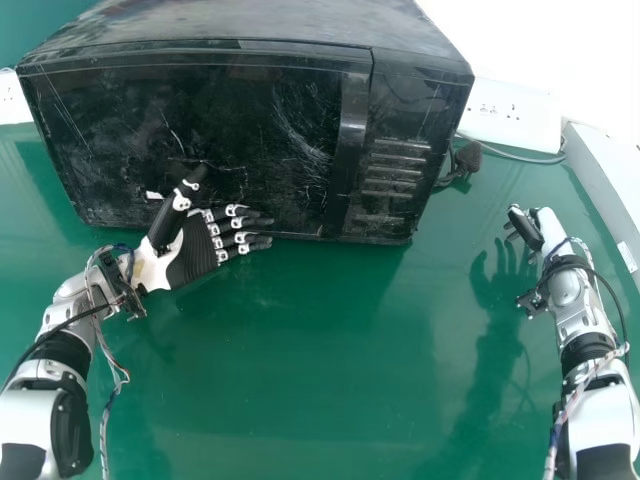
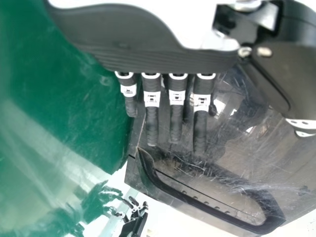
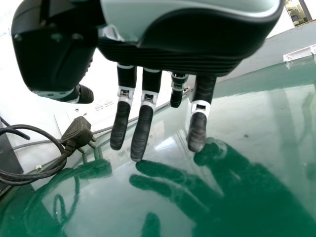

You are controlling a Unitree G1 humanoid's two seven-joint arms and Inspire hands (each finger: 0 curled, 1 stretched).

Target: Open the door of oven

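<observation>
Oven and two robot hands at a green worktop. The black oven stands toward the worktop's back edge, left of its back right corner, its front facing the robot. The door is closed, flush with the body; its upright handle runs along the door's right side, beside a slotted panel. Scratches mark the dark door.

The left hand is at the lower left part of the door, well apart from the handle. Its fingers are straight, set side by side with narrow gaps, and point toward the right; they hold nothing. The thumb stands wide of them, directed up toward the door. Whether the hand touches the door cannot be told.

The right hand is raised over the worktop near its right edge, its fingers extended, moderately spread and empty, with their reflection beneath. Between this hand and the oven, toward the back edge, lies a black plug with its looped cable.
</observation>
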